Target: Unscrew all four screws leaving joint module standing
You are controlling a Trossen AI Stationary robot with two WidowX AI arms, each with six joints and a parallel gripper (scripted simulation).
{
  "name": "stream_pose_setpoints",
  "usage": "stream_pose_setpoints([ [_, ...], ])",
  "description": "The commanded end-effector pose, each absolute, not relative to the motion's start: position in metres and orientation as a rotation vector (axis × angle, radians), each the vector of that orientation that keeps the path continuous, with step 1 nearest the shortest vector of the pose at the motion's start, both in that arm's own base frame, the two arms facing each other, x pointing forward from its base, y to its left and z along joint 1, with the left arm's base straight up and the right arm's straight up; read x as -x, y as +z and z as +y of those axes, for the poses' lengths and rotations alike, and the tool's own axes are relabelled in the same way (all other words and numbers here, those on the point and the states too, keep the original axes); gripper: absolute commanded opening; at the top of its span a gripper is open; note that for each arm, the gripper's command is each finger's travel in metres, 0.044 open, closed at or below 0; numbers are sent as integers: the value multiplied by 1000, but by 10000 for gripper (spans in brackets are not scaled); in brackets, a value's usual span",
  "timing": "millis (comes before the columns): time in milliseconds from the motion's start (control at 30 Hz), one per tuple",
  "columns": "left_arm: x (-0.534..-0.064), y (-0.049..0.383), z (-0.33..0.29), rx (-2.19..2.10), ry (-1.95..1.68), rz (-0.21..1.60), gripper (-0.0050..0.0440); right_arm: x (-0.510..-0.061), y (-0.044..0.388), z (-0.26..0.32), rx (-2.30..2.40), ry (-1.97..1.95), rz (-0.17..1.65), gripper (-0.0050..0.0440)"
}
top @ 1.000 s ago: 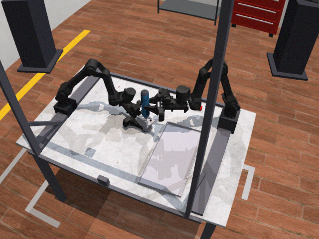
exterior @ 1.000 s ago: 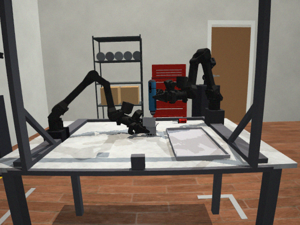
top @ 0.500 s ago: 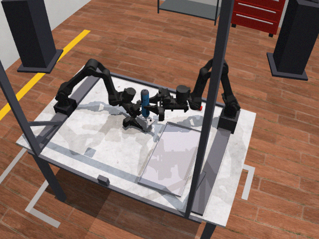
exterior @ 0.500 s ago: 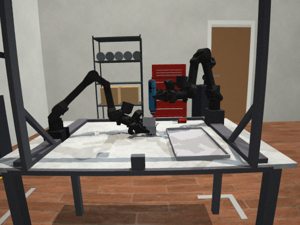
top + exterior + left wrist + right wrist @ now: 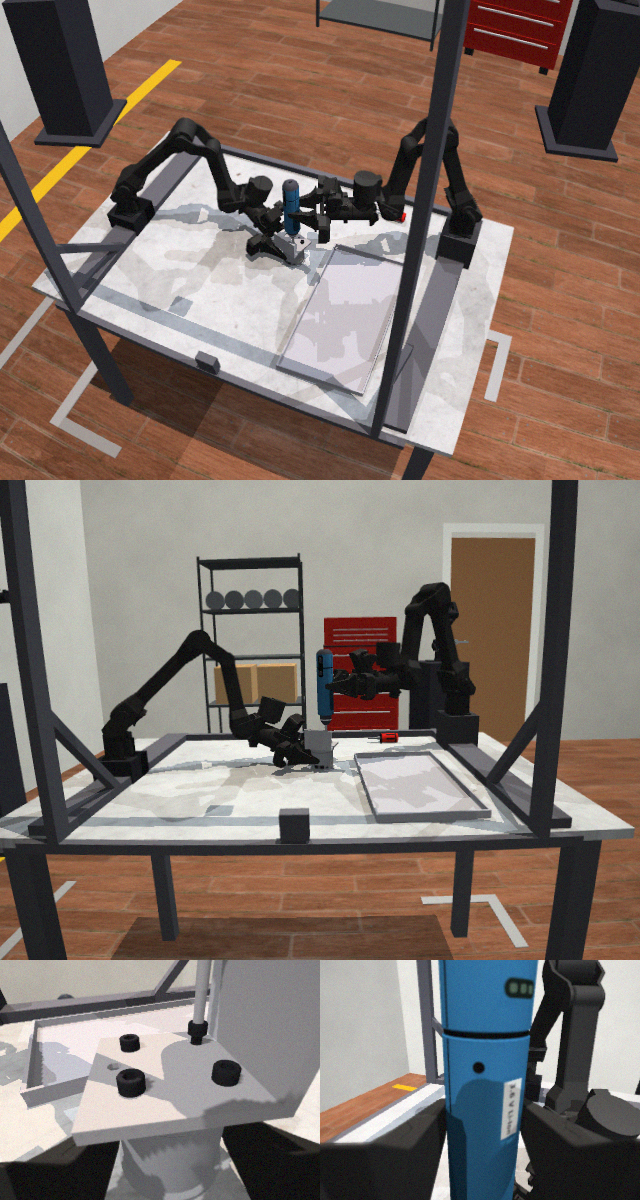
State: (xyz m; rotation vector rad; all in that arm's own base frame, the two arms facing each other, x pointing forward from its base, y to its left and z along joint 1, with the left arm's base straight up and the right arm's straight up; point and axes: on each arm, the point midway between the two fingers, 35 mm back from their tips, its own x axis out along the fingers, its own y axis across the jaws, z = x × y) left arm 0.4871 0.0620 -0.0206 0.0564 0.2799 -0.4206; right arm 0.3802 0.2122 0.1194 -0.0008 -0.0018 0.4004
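right gripper [image 5: 305, 209] [image 5: 330, 682] [image 5: 484, 1120] level at screwdriver [image 5: 291, 209] [image 5: 324, 686] [image 5: 485, 1060]

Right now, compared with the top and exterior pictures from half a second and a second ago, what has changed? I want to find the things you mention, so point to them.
Nothing has visibly moved, been taken hold of or let go. The right gripper [image 5: 296, 208] [image 5: 330, 684] [image 5: 482, 1105] still holds the electric screwdriver [image 5: 291, 204] [image 5: 324, 691] [image 5: 485, 1095] upright, and the left gripper [image 5: 293, 254] [image 5: 317, 759] [image 5: 169, 1115] the joint module [image 5: 299, 256] [image 5: 324, 760] [image 5: 170, 1167]. Whether the screw under the bit has risen, I cannot tell: no earlier wrist pictures.
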Motion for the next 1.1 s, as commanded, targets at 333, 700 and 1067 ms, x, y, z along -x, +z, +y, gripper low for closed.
stream_pose_setpoints([
  [333, -492, -6, 63, -74, -421, 249, 243, -382, 107, 210, 7, 397, 30, 160],
  [700, -492, -6, 63, -74, -421, 249, 243, -382, 115, 210, 3, 397, 19, 160],
  [1067, -492, -6, 63, -74, -421, 249, 243, -381, 137, 210, -2, 397, 6, 160],
])
